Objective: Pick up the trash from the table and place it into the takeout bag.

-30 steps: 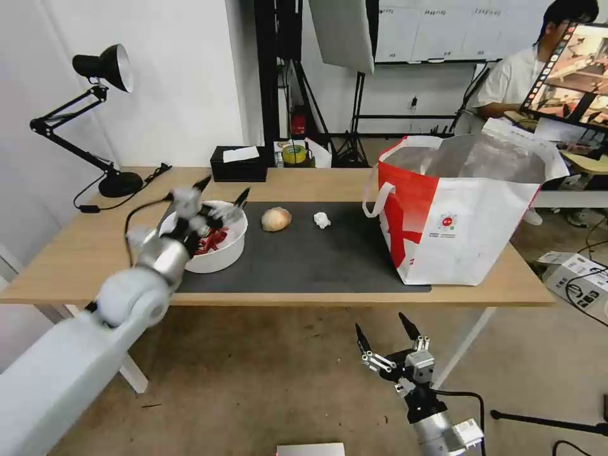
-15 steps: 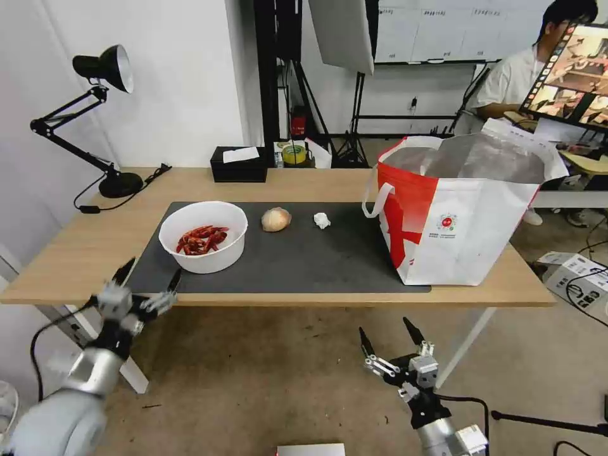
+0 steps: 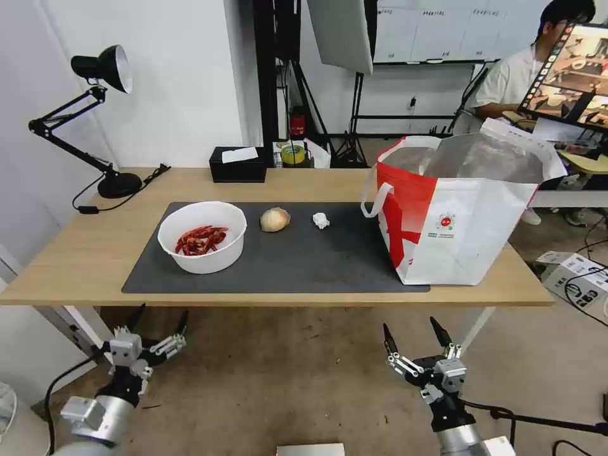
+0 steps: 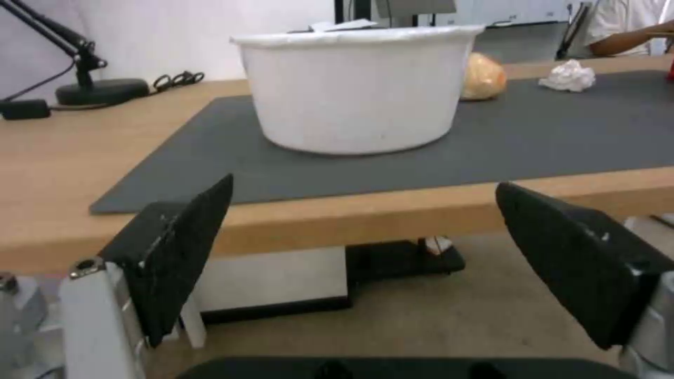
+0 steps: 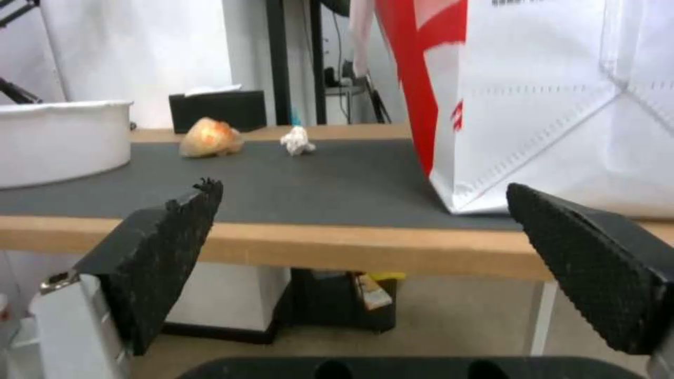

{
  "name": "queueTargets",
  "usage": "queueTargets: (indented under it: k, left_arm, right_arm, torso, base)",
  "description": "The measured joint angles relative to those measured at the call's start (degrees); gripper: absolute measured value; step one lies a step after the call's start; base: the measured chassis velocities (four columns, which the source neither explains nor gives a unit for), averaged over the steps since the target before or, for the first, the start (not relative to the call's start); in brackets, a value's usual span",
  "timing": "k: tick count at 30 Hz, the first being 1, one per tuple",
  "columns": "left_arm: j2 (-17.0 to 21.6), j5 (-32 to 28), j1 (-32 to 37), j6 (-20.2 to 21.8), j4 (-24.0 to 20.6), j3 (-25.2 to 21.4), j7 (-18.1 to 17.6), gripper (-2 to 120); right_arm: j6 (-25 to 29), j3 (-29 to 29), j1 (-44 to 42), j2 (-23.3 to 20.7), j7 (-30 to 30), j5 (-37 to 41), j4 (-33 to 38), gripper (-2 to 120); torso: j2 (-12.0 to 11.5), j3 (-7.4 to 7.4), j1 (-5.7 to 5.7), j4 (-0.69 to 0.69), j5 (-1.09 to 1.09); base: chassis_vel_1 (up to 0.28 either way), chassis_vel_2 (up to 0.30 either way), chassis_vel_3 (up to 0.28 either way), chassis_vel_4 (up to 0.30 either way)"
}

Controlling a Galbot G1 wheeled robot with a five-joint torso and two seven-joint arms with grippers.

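Note:
On the table's (image 3: 76, 253) dark mat (image 3: 304, 259) stand a white bowl (image 3: 202, 244) of red scraps, a peach-coloured ball (image 3: 275, 220) and a crumpled white tissue (image 3: 321, 220). The red-and-white takeout bag (image 3: 462, 209) stands open at the mat's right end. My left gripper (image 3: 159, 320) hangs open and empty at table height just off the table's front edge, in front of the bowl (image 4: 355, 87). My right gripper (image 3: 413, 334) is open and empty just in front of the edge, near the bag (image 5: 547, 100). The wrist views show the ball (image 4: 483, 78) (image 5: 209, 138) and tissue (image 4: 568, 76) (image 5: 298, 141) from table height.
A black desk lamp (image 3: 101, 114) stands at the table's back left with its cable. A black tissue box (image 3: 239, 164) sits at the back edge. Bare floor lies under the table's front. A cardboard box (image 3: 579, 278) and cables lie on the floor to the right.
My left arm has pulled back from over the bowl and dropped to about table height in front of the table's front edge, open and empty. My right gripper has drifted slightly right.

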Motion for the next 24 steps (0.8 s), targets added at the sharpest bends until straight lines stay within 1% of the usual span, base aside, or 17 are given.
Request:
queueTargets:
  k: [6,16,20,21,23,24]
  left_arm:
    - [-0.88,0.01,-0.89,-0.48,1.43,0.29,0.0,100]
    - [-1.16,0.27,-1.14,-0.49,1.63,0.72,0.01,100]
    - [-1.42,0.41,-1.41,-0.45,1.5,0.77,0.0,100]
    - [-1.44,0.44,-1.47,-0.38,1.36,0.77,0.0,100]
    - [-1.22,0.47,-1.68,-0.19,1.1,0.81,0.0,100]
    - [-1.22,0.47,-1.68,-0.19,1.1,0.81,0.0,100]
  right_arm:
    - [-0.01,-0.04,1.07,-0.34,-1.45,1.5,-1.93,100]
    - [-0.29,-0.2,2.24,-1.33,-1.66,2.29,-2.59,100]
    - [-0.66,-0.55,2.4,-1.73,-1.66,2.32,-1.83,100]
    - [-1.58,-0.82,2.41,-2.28,-1.66,2.29,-0.29,100]
    - [-5.51,-2.65,4.41,-5.0,-1.61,3.99,3.21,100]
    - [-5.51,-2.65,4.41,-5.0,-1.61,3.99,3.21,100]
  torso:
    - [-0.01,0.0,0.01,0.0,0.0]
    - [-0.01,0.01,0.01,0.0,0.0]
    - [-0.01,0.01,0.01,0.0,0.01]
    - [-0.01,0.0,0.0,0.0,-0.01]
    - [-0.01,0.0,0.0,-0.01,0.0]
    - [-0.01,0.0,0.0,-0.01,0.0]
  base:
    - [0.0,0.0,0.0,0.0]
    - [0.0,0.0,0.0,0.0]
    - [0.0,0.0,0.0,0.0]
    - [0.0,0.0,0.0,0.0]
    - [0.0,0.0,0.0,0.0]
    - [0.0,0.0,0.0,0.0]
